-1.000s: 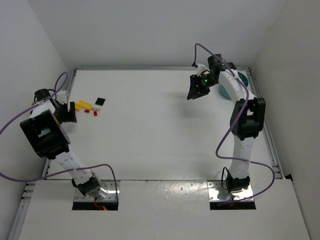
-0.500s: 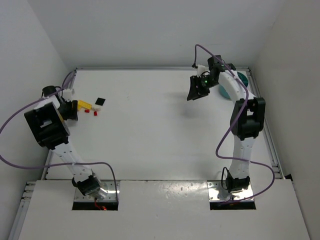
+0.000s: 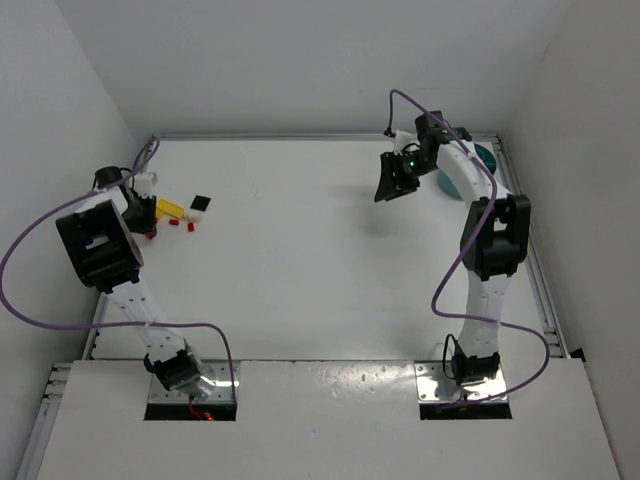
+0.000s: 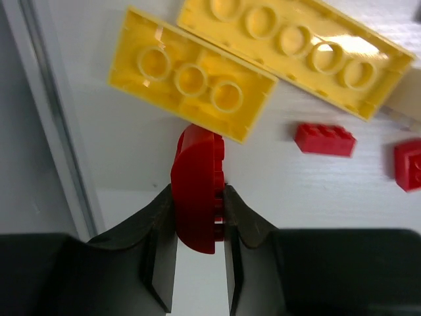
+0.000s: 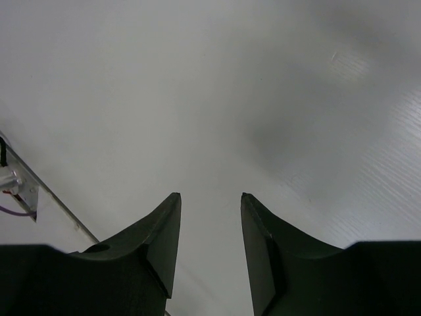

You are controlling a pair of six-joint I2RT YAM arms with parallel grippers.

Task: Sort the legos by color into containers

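- The left pincer is shut tight on a small red plastic lego with a round back. The lego stands on its edge between the two black fingers.
- This pincer is down low at the far left side of the white desk, close to the desk's edge.
- Just past the red lego lies a short yellow plastic lego brick with three round holes. The two look like they touch, but I cannot be sure.
- A long yellow lego plate with a row of round holes lies just beside the short one.
- A tiny red lego brick lies flat on the desk to the right, and another red bit peeks in at the edge of the picture.
- A small flat black lego lies near the yellow ones.
- The right pincer is open, with only bare desk showing in the gap between its fingers. It hangs in the air over the far right part of the desk.
- The round teal plastic tub sits in the far right corner, well apart from the legos. The right arm hides most of it.
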